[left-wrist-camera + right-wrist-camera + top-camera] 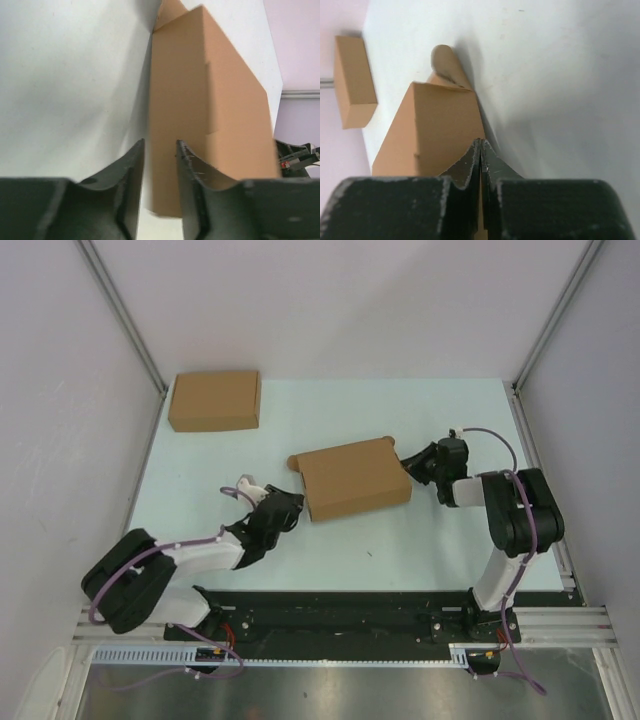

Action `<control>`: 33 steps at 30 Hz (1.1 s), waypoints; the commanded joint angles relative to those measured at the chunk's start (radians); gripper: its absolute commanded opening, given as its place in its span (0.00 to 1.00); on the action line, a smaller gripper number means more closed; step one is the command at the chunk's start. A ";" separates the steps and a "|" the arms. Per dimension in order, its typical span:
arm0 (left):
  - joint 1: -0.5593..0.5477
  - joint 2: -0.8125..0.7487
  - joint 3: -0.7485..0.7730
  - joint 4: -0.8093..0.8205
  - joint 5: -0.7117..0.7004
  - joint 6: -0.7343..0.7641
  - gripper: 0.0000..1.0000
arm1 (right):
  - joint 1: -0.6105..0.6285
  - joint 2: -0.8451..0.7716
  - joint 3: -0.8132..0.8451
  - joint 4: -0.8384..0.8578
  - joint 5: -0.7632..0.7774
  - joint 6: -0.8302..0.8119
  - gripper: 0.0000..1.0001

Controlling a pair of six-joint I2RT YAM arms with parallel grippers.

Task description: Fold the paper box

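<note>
The paper box (352, 480) lies in the middle of the table as a flat brown cardboard rectangle, with a rounded tab (294, 461) sticking out at its far left corner. My left gripper (291, 508) is at the box's near left corner, just apart from it. In the left wrist view the left gripper (160, 150) stands narrowly open and empty, and the box (220, 100) stretches away ahead. My right gripper (408, 466) is at the box's right edge. In the right wrist view it (481, 146) is shut, with nothing between its fingers.
A second, ready-made flat brown cardboard box (214, 400) lies at the far left corner of the table and also shows in the right wrist view (352, 82). Pale walls and metal frame posts (122, 315) enclose the table on three sides.
</note>
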 commanded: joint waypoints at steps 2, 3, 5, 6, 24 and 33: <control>0.049 -0.192 0.020 -0.281 -0.072 0.038 0.43 | -0.046 -0.138 -0.012 -0.300 0.122 -0.045 0.14; 0.070 -0.217 0.011 -0.300 -0.076 0.040 0.44 | -0.054 -0.155 -0.015 -0.319 0.126 -0.054 0.18; 0.094 -0.287 -0.016 -0.350 -0.088 0.047 0.46 | -0.073 -0.204 -0.013 -0.382 0.155 -0.065 0.29; 0.118 -0.306 -0.023 -0.361 -0.087 0.050 0.47 | -0.079 -0.221 -0.013 -0.395 0.165 -0.079 0.32; 0.284 0.100 0.110 0.257 0.471 0.304 0.73 | -0.016 -0.045 0.240 -0.251 -0.075 -0.214 0.70; 0.284 0.277 0.274 0.173 0.553 0.359 0.72 | 0.003 0.073 0.315 -0.313 -0.035 -0.288 0.70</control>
